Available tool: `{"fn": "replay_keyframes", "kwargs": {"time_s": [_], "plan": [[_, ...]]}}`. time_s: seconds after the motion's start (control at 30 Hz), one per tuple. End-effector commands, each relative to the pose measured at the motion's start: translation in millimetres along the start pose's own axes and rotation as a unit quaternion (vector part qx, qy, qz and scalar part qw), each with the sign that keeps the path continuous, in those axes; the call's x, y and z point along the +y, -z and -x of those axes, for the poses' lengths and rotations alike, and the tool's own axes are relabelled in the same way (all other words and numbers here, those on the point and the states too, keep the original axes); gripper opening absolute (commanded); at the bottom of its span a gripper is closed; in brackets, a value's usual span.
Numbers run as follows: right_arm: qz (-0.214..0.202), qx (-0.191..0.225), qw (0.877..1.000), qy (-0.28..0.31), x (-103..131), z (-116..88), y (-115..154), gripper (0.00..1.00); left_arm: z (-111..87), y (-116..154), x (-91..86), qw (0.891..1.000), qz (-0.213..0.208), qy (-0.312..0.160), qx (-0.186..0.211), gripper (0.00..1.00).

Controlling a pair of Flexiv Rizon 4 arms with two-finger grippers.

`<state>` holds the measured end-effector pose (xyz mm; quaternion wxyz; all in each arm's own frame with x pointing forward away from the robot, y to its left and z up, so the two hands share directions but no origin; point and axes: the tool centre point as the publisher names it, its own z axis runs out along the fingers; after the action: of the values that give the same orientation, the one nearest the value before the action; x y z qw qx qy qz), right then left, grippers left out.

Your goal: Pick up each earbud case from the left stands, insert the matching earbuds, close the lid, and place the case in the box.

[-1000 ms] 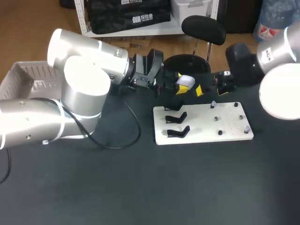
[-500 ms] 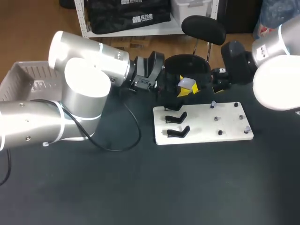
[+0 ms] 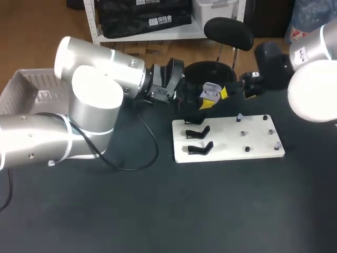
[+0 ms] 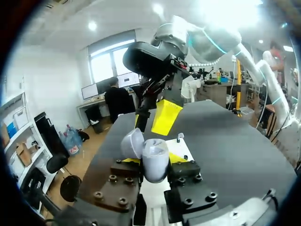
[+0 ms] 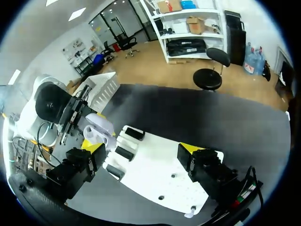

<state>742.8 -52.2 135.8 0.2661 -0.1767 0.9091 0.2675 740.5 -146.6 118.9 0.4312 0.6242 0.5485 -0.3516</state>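
Note:
A white earbud case (image 3: 210,90) with its lid up is above the table's far edge, and my left gripper (image 3: 205,100) is shut on it. The left wrist view shows the case (image 4: 155,153) between the yellow tips of my left gripper (image 4: 154,162), lid (image 4: 132,143) tilted aside. My right gripper (image 3: 234,92) stands wide open just right of the case, one yellow finger (image 4: 165,117) close ahead of it. In the right wrist view the case (image 5: 100,129) lies beyond the spread tips of my right gripper (image 5: 141,148), nothing between them. The grey box (image 3: 26,87) sits far left.
A white board (image 3: 226,138) lies below both grippers. Three empty black stands (image 3: 199,132) are on its left part. Small pegs (image 3: 243,133), some with pale earbuds (image 3: 239,117), are on its right part. A black cable (image 3: 150,142) loops on the table left of the board.
My right arm swung left toward the case, then drew back a little to the right. The case stays in my left gripper, its open lid now more in view.

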Motion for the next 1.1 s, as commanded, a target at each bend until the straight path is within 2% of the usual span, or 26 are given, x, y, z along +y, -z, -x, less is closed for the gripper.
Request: {"fn": "replay_keyframes", "kwargs": {"time_s": [0.03,0.17,0.33,0.53,0.6,0.73,0.9,1.1], "plan": [[-0.046,-0.004,0.999,0.004,-2,-7,23,1.00,-6.4,9,1.3,0.999,0.019,0.013,-0.042,0.00],[-0.101,0.001,0.995,0.018,-12,-12,43,1.00,-0.5,20,6.2,0.995,0.039,0.021,-0.092,0.00],[-0.169,0.017,0.985,0.031,-25,-26,65,1.00,8.2,32,9.2,0.989,0.057,0.027,-0.131,0.00],[-0.212,0.035,0.976,0.031,-39,-51,81,1.00,13.7,39,10.2,0.986,0.059,0.036,-0.154,0.00],[-0.221,0.043,0.974,0.029,-43,-59,83,1.00,15.2,39,11.5,0.983,0.043,0.045,-0.172,0.00],[-0.247,0.063,0.967,0.032,-47,-72,84,1.00,17.2,40,12.8,0.983,0.052,0.048,-0.171,0.00],[-0.266,0.068,0.961,0.029,-49,-83,88,1.00,17.8,38,11.6,0.983,0.052,0.050,-0.171,0.00],[-0.267,0.069,0.961,0.024,-49,-96,92,1.00,17.2,33,1.3,0.983,0.048,0.052,-0.168,0.00]]}}
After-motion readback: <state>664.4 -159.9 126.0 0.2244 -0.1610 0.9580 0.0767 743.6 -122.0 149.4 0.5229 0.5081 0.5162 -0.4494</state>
